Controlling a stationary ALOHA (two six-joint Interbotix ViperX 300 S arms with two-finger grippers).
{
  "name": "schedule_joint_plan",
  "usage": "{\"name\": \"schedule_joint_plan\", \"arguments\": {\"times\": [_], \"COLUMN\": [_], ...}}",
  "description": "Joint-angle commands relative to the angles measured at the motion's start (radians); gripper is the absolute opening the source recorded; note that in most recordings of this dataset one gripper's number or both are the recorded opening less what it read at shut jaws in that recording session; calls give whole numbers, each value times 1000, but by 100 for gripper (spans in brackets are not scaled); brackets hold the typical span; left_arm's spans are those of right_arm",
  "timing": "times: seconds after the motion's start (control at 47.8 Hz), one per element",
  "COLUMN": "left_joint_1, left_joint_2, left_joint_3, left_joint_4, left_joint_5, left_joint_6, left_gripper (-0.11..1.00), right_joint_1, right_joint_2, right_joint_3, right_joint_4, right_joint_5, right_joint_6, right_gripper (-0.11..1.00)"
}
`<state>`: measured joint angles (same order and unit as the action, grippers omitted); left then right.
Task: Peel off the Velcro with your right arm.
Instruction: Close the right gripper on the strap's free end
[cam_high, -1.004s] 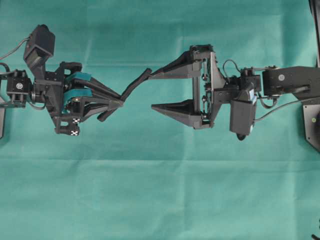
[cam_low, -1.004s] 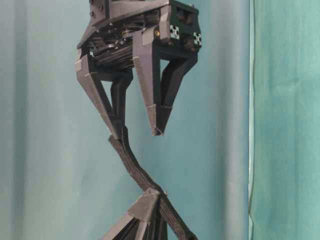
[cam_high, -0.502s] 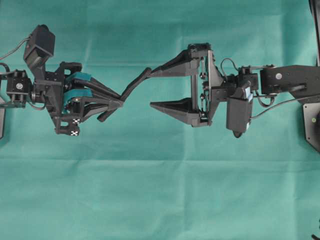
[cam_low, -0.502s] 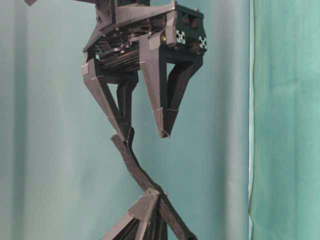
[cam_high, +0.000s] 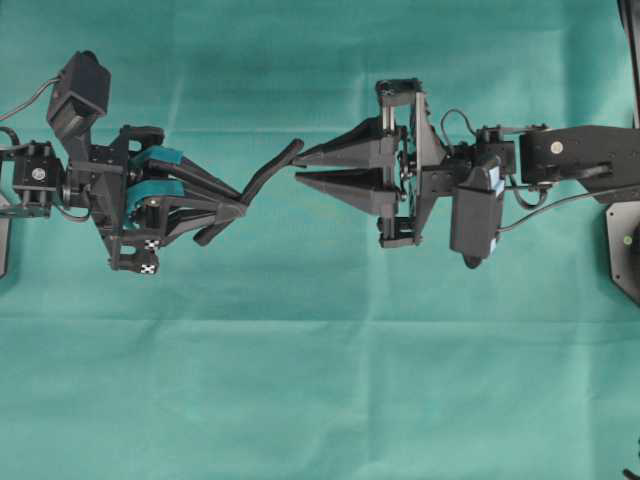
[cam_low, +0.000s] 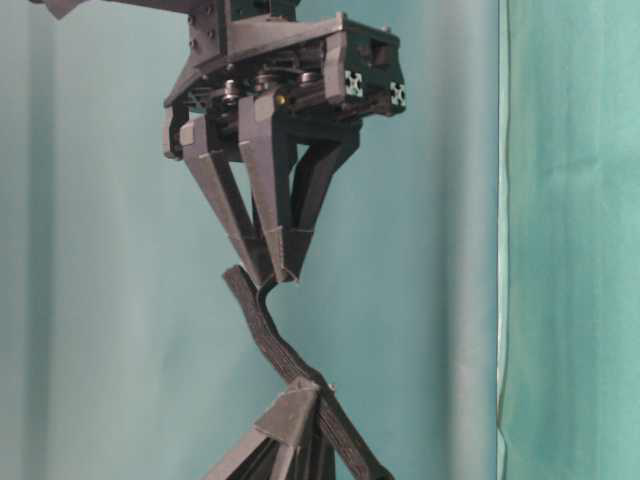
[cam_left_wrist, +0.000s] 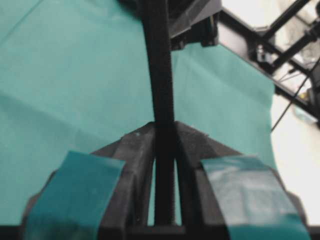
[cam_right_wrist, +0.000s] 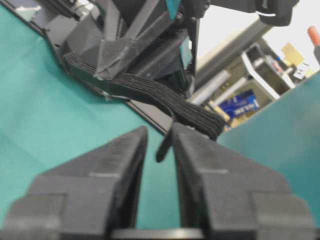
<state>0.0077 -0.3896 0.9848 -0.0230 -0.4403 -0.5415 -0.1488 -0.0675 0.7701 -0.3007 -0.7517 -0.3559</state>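
The Velcro (cam_high: 268, 172) is a black strip held in the air, slanting up to the right from my left gripper (cam_high: 243, 205). That gripper's teal-padded jaws are shut on the strip's middle (cam_left_wrist: 161, 75). The right arm's gripper (cam_high: 297, 166) meets the strip's free end, its grey pointed fingers drawn together. In the table-level view a thin layer of the Velcro (cam_low: 262, 335) curls up into the right gripper's tips (cam_low: 278, 272), above the left gripper (cam_low: 300, 388). The right wrist view shows that loose flap (cam_right_wrist: 162, 149) between the fingertips, against the right finger (cam_right_wrist: 200, 150), with a narrow gap left beside it.
Green cloth (cam_high: 320, 380) covers the table under both arms. The right arm's boxy wrist camera (cam_high: 475, 215) hangs behind its gripper. A dark base plate (cam_high: 625, 250) sits at the right edge. A green backdrop (cam_low: 570, 240) stands behind the grippers.
The right gripper's fingers have closed from wide open onto the Velcro's free end. The left gripper and the strip's middle have stayed in place.
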Motion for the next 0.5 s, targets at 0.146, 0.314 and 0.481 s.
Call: {"name": "schedule_joint_plan", "arguments": {"times": [0.146, 0.314, 0.481], "left_joint_1": [-2, -5, -6], "left_joint_2": [-11, -12, -11], "left_joint_3": [-14, -12, -12], "left_joint_4": [-2, 0, 0], "left_joint_5": [-11, -11, -11], "left_joint_6": [2, 2, 2], "left_gripper": [10, 10, 10], "right_joint_1": [2, 2, 2], "right_joint_2": [-9, -9, -8], "right_joint_3": [-23, -23, -21], "right_joint_4": [5, 5, 5], "right_joint_5": [-35, -48, -48], "right_joint_6": [2, 2, 6], "right_gripper": [-9, -9, -9]}}
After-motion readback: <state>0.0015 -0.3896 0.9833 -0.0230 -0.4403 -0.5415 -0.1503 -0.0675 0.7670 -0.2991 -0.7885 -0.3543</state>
